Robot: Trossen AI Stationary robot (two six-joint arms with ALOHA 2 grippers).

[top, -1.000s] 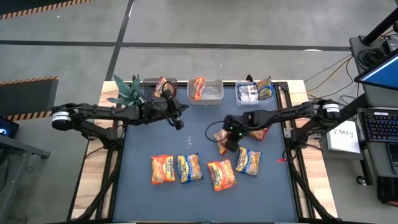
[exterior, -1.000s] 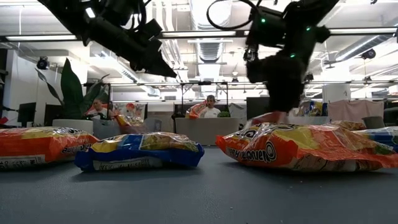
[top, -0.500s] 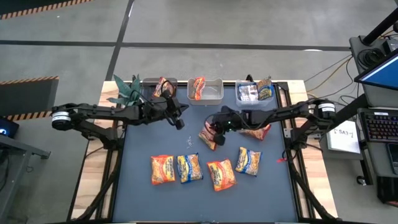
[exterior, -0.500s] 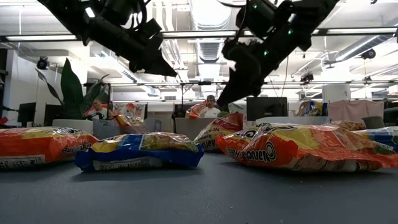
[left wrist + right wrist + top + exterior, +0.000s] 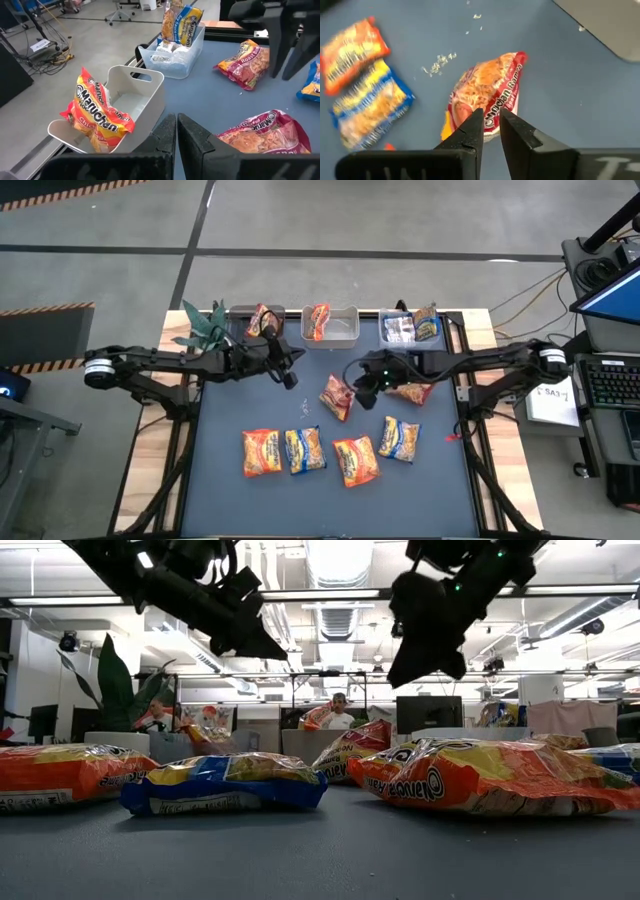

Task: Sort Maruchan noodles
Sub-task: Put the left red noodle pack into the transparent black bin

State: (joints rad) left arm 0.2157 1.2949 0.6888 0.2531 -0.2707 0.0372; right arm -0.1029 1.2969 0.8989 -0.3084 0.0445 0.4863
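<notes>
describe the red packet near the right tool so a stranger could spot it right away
On the dark table mat, look between the three bins along the far edge and the row of four packets nearer the front. The dark red packet lies alone mid-table, just off the right tool. Unlike the orange and blue-yellow packets in the row, it is dark red and sits askew.

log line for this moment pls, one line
left gripper: jaws shut, empty, waiting near bins | right gripper: above dark red packet, jaws narrow, packet on mat, not held | four packets in front row
</notes>
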